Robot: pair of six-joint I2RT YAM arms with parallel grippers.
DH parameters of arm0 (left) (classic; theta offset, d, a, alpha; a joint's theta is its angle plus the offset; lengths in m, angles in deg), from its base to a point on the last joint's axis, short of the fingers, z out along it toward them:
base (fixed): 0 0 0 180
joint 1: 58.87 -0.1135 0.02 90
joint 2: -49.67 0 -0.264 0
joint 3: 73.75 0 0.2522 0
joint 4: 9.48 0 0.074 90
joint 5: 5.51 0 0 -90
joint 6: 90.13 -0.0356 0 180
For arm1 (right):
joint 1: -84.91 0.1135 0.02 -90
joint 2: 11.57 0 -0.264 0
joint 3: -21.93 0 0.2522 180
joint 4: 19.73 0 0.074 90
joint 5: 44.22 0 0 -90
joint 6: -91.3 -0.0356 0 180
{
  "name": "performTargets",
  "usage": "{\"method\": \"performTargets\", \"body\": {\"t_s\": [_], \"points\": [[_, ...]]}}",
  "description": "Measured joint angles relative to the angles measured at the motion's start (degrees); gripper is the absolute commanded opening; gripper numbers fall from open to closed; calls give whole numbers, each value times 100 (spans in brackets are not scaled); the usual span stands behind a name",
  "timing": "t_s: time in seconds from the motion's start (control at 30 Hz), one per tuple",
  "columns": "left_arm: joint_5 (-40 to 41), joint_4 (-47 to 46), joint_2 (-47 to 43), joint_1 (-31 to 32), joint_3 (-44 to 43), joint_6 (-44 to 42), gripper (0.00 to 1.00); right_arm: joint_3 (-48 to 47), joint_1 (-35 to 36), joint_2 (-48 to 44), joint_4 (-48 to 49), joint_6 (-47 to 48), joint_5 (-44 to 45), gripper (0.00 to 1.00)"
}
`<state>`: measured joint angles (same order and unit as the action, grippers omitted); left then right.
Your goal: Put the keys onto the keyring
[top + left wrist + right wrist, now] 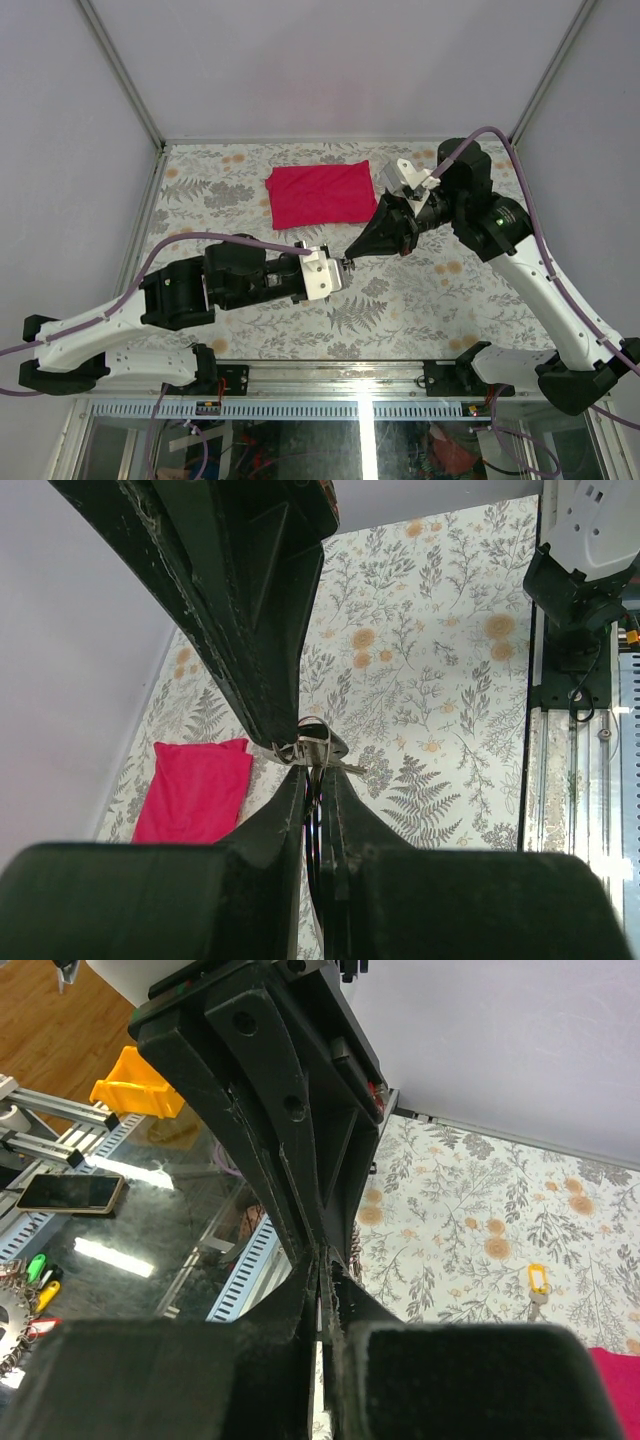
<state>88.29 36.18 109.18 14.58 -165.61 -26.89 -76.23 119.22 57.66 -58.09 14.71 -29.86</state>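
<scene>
**Threading Light Keys onto a Thin Wire Ring Held in Mid-Air**

The keyring point(312, 728) is held above the tabletop point(440, 660), at the spot where the two arms meet and well apart from the red cloth point(195, 788). The left gripper point(313, 773) is seen with its fingers pressed together on the ring's wire, which runs edge-on between them. The right gripper point(320, 1265) is set against the same cluster with its fingers closed to a hairline. Whether a key or the ring itself is pinched there cannot be told.

The ring is judged to be thin, springy and slick, so it is likely to twist or slip under a loose hold. It is best clamped across the wire, away from the split end. The keys are judged light and rigid, and each is best taken by its coloured head so that the hole is left free.

One keyring is counted. Two keys can be made out:
- a silver key blade point(346, 768) jutting from the cluster at the ring
- a yellow-headed key point(537, 1282) lying alone on the tabletop

Others may be hidden by the fingers. One red cloth is counted.
</scene>
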Motion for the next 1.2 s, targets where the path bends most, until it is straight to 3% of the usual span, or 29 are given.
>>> {"method": "performTargets", "body": {"t_s": [1.2], "points": [[-85, 125, 140, 2, -101, -33, 0, -9, -35, 122, -262, -17, -507, 0]]}}
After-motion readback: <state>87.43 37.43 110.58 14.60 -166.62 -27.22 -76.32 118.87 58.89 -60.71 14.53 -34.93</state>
